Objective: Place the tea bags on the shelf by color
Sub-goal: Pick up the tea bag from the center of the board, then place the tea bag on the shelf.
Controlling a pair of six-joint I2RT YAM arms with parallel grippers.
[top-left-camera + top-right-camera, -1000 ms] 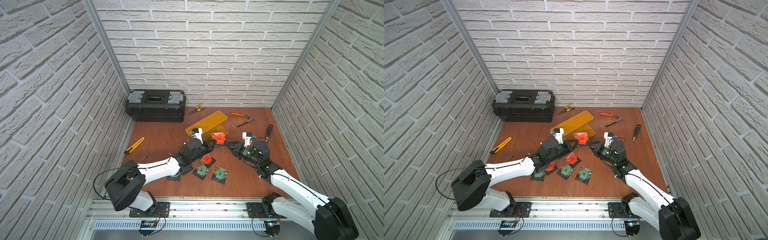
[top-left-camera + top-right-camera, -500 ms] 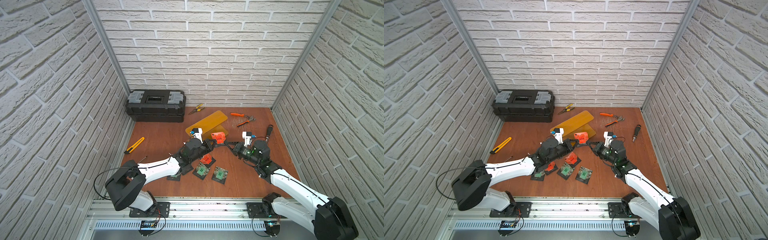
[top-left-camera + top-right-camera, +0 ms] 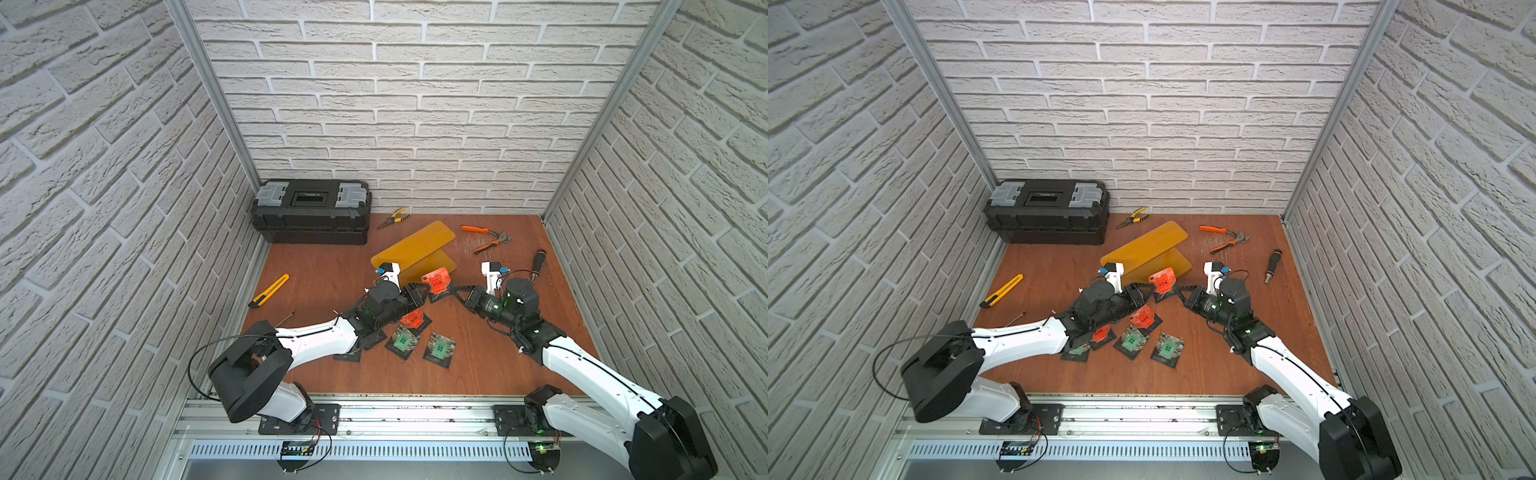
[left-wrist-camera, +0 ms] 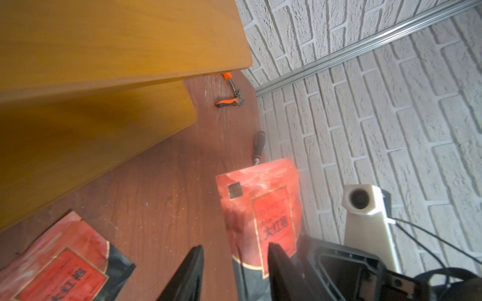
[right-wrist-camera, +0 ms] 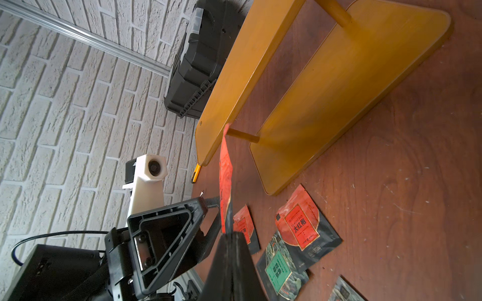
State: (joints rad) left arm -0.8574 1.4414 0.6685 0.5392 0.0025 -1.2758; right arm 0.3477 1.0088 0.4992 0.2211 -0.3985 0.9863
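While both arms reach well above the brown floor and meet near its centre, I see a red tea bag standing upright between them, lifted clear of the boards.

My left arm starts at its base at 7 o'clock. Its white link lies almost flat, pointing toward 2 o'clock, and the wrist sits well above the floor. The left gripper has its jaws spread. In the left wrist view they stand on either side of the bag's dark lower edge, and I cannot tell whether either pad touches it.

My right arm starts at its base at 5 o'clock and slopes toward 10 o'clock, with the wrist bent down. The right gripper has its jaws pressed together, pinching the bag's lower edge. In the right wrist view the bag rises edge-on from the fingertips.

An amber two-tier shelf stands just beyond the held bag, at 12 o'clock from it.

Five more sachets lie flat on the floor at 6 to 7 o'clock from the held bag. They are two red sachets and three green sachets. One green sachet is partly under my left arm.
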